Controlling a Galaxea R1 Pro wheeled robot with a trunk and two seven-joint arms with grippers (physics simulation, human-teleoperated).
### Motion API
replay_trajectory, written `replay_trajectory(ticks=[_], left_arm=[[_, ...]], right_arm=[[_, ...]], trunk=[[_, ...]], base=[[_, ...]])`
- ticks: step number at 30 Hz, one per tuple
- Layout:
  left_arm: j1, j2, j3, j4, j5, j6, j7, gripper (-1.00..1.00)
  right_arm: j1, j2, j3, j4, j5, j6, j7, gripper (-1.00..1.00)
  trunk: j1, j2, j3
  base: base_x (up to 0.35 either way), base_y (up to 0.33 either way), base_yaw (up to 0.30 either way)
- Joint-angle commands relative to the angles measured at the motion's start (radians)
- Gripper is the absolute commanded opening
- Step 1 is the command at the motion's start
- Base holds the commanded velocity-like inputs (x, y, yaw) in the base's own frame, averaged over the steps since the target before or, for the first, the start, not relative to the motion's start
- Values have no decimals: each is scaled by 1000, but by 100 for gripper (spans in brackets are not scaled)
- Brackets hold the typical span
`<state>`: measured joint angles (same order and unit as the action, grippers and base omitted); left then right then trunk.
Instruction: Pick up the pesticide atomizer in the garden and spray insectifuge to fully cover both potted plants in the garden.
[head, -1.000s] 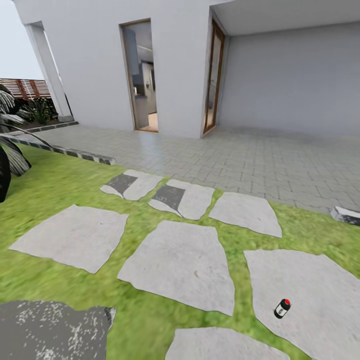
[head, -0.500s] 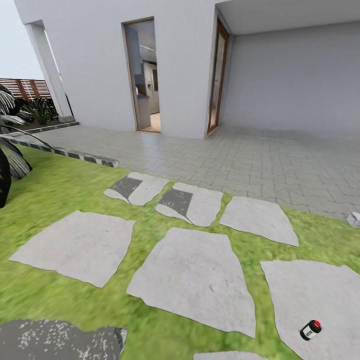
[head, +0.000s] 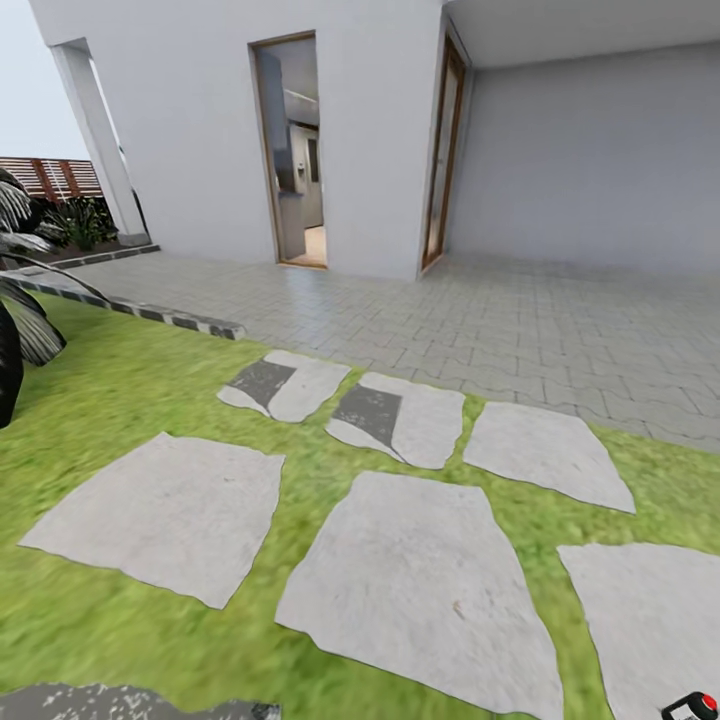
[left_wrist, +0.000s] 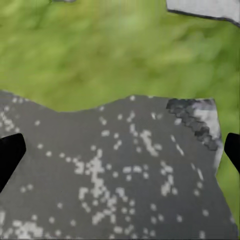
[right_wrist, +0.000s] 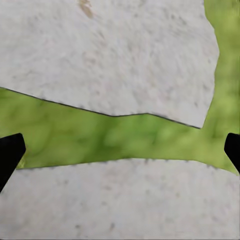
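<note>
Slat fence (head: 50, 175) far left, dark palm leaves (head: 25, 320) beside it. Lawn (head: 120, 400) fuzzy green, set with flat irregular pale stone slabs (head: 420, 570), rough matte; one dark speckled slab (head: 100, 700) at the bottom-left edge. White house wall with open doorway (head: 300, 150) mid, grey brick paving (head: 520, 320) to the right.

Atomizer (head: 692, 706) in the bottom-right corner, standing on a slab, cut off by the frame: small dark bottle, red top, pale label. Probably light, rigid plastic, smooth and round so may roll or slip; best pinched across the body mid-height, clear of the head. Plants seen at far left.

Left gripper (left_wrist: 120, 150) spread wide, holding nothing, over the dark speckled slab. Right gripper (right_wrist: 120, 152) also spread wide, holding nothing, over a grass seam between two pale slabs
</note>
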<state>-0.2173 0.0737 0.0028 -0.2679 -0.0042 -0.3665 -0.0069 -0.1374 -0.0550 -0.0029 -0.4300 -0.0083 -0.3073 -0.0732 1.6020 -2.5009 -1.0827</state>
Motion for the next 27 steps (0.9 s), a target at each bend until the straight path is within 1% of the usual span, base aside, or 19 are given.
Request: replay_trajectory(ticks=[1, 14, 21, 27], left_arm=[[-1, 0, 0, 1, 0, -3, -1, 100], [-1, 0, 0, 1, 0, -3, -1, 100], [-1, 0, 0, 1, 0, -3, -1, 100], [-1, 0, 0, 1, 0, -3, -1, 100]], right_arm=[[0, 0, 0, 0, 0, -3, -2, 100], [0, 1, 0, -1, -2, -3, 0, 100], [0, 1, 0, -1, -2, -3, 0, 100], [0, 1, 0, -1, -2, -3, 0, 100]], trunk=[[0, 0, -1], [0, 0, -1], [0, 0, 5], [0, 0, 8]], base=[[232, 240, 0], [232, 240, -6], [214, 240, -211], [136, 204, -257]])
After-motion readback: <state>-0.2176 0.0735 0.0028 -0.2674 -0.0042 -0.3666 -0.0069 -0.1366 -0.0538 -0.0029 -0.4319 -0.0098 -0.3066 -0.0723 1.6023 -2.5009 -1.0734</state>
